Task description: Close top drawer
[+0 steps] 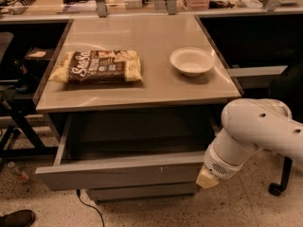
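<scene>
The top drawer [118, 171] is a wide grey metal drawer under the tabletop, pulled far out, with a plain grey empty inside and small white scuffs on its flat front. My white arm [255, 131] reaches in from the right. The gripper [207, 178] sits at the drawer front's right end, level with it; only a tan tip below the wrist shows. I cannot tell if it touches the front.
A brown and yellow snack bag [97, 66] and a white bowl [191, 61] lie on the grey tabletop [142, 93]. A lower drawer front [142, 191] shows beneath. A dark chair [14, 98] stands left, a shoe [16, 218] at bottom left.
</scene>
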`<state>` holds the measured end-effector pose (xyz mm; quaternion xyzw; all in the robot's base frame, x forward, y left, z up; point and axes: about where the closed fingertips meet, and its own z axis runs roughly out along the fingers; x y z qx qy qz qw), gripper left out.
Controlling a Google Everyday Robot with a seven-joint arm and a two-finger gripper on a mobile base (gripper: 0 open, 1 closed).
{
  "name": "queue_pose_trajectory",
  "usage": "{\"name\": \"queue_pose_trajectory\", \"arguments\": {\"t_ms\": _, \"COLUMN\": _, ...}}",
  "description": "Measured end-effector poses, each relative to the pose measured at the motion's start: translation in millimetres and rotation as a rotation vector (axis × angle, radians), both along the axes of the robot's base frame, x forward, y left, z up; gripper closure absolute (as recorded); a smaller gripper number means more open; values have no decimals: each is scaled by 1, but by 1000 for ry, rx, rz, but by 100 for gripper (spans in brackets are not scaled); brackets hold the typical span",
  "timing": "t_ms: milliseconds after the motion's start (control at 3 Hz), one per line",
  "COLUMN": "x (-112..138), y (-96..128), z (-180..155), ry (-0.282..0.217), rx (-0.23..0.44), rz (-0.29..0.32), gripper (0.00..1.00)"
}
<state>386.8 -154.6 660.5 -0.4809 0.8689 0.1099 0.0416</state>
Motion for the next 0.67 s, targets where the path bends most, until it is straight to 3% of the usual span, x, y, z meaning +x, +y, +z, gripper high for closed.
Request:
{"name": "queue_pose_trajectory", "arguments": {"t_ms": 333, "x": 16, "y": 6, "z": -8, "ry": -1, "rx": 4, "rz": -2, "gripper": 100}}
{"name": "queue_pose_trajectory", "arguments": {"t_ms": 667, "x": 16, "y": 6, "z": -9, "ry": -1, "rx": 4, "rz": -2, "gripper": 81}}
